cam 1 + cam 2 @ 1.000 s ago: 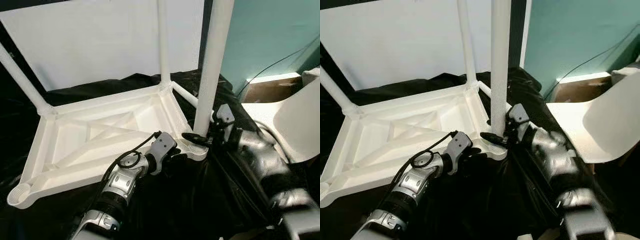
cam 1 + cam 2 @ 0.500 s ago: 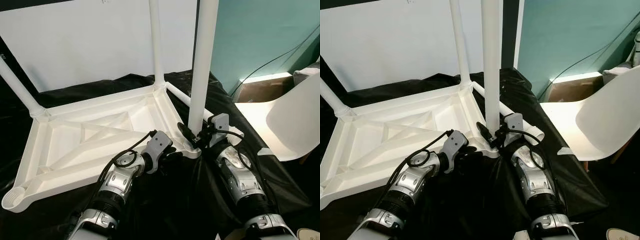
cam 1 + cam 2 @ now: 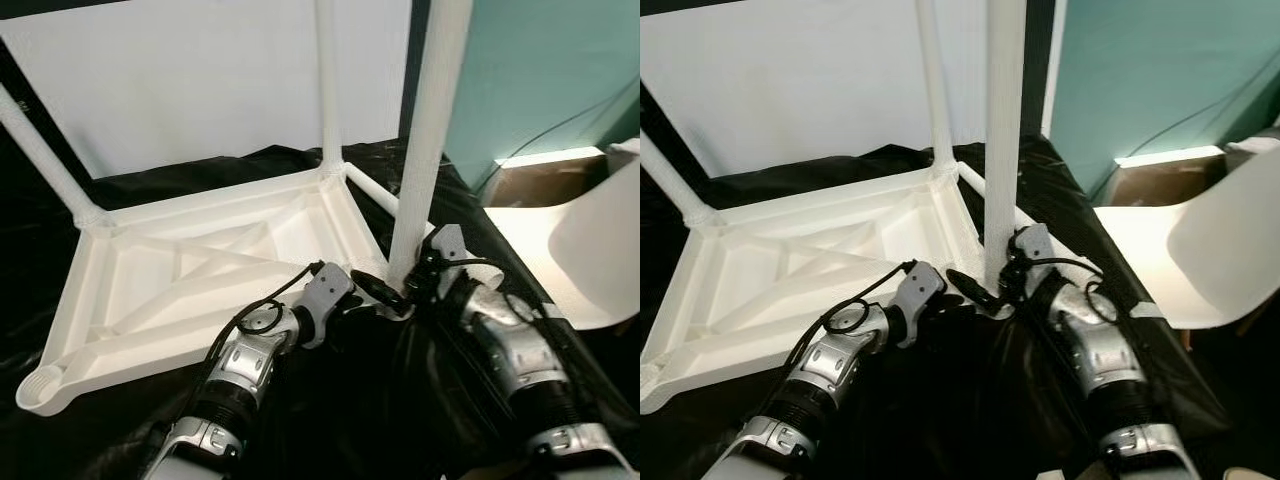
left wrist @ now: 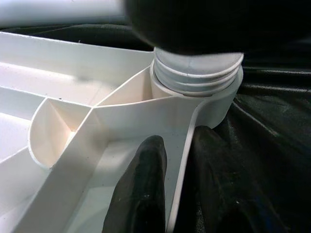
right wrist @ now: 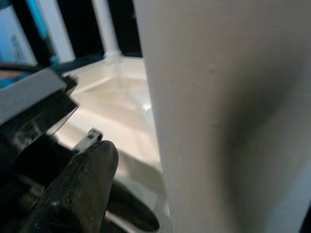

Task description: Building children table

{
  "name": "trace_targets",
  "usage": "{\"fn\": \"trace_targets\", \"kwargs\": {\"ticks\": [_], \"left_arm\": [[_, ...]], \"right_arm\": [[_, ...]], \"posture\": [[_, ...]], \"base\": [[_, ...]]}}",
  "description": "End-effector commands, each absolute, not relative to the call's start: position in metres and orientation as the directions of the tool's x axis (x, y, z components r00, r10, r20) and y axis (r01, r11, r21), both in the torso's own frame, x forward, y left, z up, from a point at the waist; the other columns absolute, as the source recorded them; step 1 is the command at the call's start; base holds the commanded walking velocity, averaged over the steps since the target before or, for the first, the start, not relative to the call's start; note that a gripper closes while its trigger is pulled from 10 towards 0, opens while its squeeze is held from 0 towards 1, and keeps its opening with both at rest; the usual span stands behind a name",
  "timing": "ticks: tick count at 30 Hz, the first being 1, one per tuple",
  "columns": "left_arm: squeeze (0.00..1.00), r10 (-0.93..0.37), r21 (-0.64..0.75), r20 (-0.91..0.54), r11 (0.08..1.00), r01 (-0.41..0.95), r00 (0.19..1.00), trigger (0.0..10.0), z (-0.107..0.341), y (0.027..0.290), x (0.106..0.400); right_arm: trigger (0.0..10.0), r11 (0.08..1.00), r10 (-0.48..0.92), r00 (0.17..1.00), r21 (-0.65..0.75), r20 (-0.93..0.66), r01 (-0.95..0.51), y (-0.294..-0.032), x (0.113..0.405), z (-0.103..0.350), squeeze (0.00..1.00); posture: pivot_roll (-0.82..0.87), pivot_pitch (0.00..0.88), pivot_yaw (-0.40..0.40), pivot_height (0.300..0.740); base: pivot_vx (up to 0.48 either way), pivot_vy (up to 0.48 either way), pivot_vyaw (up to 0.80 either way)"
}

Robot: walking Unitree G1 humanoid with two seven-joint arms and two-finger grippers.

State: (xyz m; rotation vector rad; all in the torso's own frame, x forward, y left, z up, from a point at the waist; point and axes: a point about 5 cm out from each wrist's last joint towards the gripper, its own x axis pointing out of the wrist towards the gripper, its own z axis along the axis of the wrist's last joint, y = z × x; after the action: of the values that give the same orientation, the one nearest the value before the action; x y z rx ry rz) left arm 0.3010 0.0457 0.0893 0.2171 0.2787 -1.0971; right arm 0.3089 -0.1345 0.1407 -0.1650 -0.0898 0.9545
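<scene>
I see the white plastic children's table top (image 3: 200,275) lying upside down on a black sheet (image 3: 400,420), with its ribs facing up. My left gripper (image 4: 177,160) is at the near right corner of the table top. In the left wrist view, one black finger (image 4: 143,194) lies inside the rim and the other lies outside it on the black sheet, so the thin white rim is pinched between them. Just past those fingers is the round corner socket (image 4: 206,97), and a threaded leg end sits in it. The big white table leg (image 3: 425,140) stands up from that socket and leans a little. My right gripper (image 3: 400,285) is at the bottom of this leg, just to the right of my left gripper. Its fingers are on both sides of the leg, holding it close to the socket. In the right wrist view the leg is very near and blurry, with one black finger (image 5: 77,189) beside it. Farther from my grippers, at the far right corner of the table top, a second white leg (image 3: 327,85) stands up. At the far left corner, a third leg (image 3: 40,150) leans out to the left. The near left corner socket (image 3: 42,385) has a round hole in it. Behind the table top is a white wall panel (image 3: 200,80). To the right of my right gripper there is a white chair (image 3: 1210,265) by a teal wall (image 3: 1160,70).
</scene>
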Motion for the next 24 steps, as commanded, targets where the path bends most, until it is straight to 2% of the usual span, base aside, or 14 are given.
{"fn": "trace_targets", "kwargs": {"ticks": [1,4,6,10,11,14,18,19,20,21,24], "left_arm": [[0.00,-0.782,-0.066,-0.465,0.498,0.865,0.415,10.0,0.048,0.047,0.286],[0.00,-0.781,-0.065,-0.465,0.499,0.864,0.416,10.0,0.048,0.048,0.286],[0.00,-0.781,-0.065,-0.465,0.499,0.864,0.416,10.0,0.048,0.048,0.286],[0.00,-0.779,-0.063,-0.466,0.502,0.863,0.419,10.0,0.047,0.049,0.286],[0.00,-0.779,-0.063,-0.466,0.502,0.863,0.419,10.0,0.047,0.049,0.286],[0.00,-0.777,-0.063,-0.466,0.506,0.860,0.423,10.0,0.047,0.050,0.285],[0.00,-0.775,-0.062,-0.467,0.510,0.858,0.426,10.0,0.046,0.051,0.285],[0.00,-0.773,-0.062,-0.467,0.512,0.857,0.429,10.0,0.046,0.052,0.285],[0.00,-0.773,-0.062,-0.467,0.512,0.857,0.429,10.0,0.046,0.052,0.285],[0.00,-0.772,-0.061,-0.467,0.514,0.855,0.431,10.0,0.046,0.052,0.285],[0.00,-0.770,-0.060,-0.467,0.517,0.854,0.434,10.0,0.047,0.054,0.286]], "right_arm": [[10.0,0.383,0.915,0.397,-0.156,-0.071,-0.911,-0.110,0.299,0.129,0.00],[10.0,0.350,0.911,0.383,-0.201,-0.154,-0.915,-0.127,0.309,0.131,0.00],[10.0,0.346,0.911,0.380,-0.203,-0.159,-0.916,-0.128,0.309,0.131,0.00],[10.0,0.230,0.899,0.307,-0.258,-0.314,-0.938,-0.143,0.315,0.124,0.00],[10.0,0.230,0.899,0.307,-0.258,-0.314,-0.938,-0.143,0.315,0.124,0.00],[10.0,0.134,0.870,0.237,-0.256,-0.432,-0.957,-0.152,0.316,0.119,0.00],[10.0,0.110,0.862,0.211,-0.236,-0.461,-0.965,-0.153,0.317,0.118,0.00],[0.7,0.106,0.861,0.203,-0.227,-0.467,-0.968,-0.153,0.317,0.117,0.00],[0.7,0.106,0.861,0.203,-0.227,-0.467,-0.968,-0.153,0.317,0.117,0.00],[0.0,0.108,0.864,0.203,-0.225,-0.460,-0.968,-0.152,0.318,0.117,0.00],[0.0,0.116,0.876,0.207,-0.227,-0.435,-0.967,-0.149,0.319,0.118,0.00]], "posture": [[0.07,0.000,0.013,0.740],[0.07,0.000,0.012,0.740],[0.07,0.000,0.012,0.740],[0.08,0.000,0.009,0.740],[0.08,0.000,0.009,0.740],[0.09,0.000,0.005,0.740],[0.09,0.000,0.003,0.740],[0.10,0.000,0.002,0.740],[0.10,0.000,0.002,0.740],[0.10,0.000,0.002,0.740],[0.10,0.000,0.006,0.740]], "base": [[0.000,0.000,0.00],[0.000,0.000,0.00],[0.000,0.000,0.00],[0.000,0.000,0.00],[0.000,0.000,0.00],[0.000,0.000,0.00],[0.000,0.000,0.00],[0.000,0.000,0.00],[0.000,0.000,0.00],[0.000,0.000,0.00],[0.000,0.000,0.00]]}}
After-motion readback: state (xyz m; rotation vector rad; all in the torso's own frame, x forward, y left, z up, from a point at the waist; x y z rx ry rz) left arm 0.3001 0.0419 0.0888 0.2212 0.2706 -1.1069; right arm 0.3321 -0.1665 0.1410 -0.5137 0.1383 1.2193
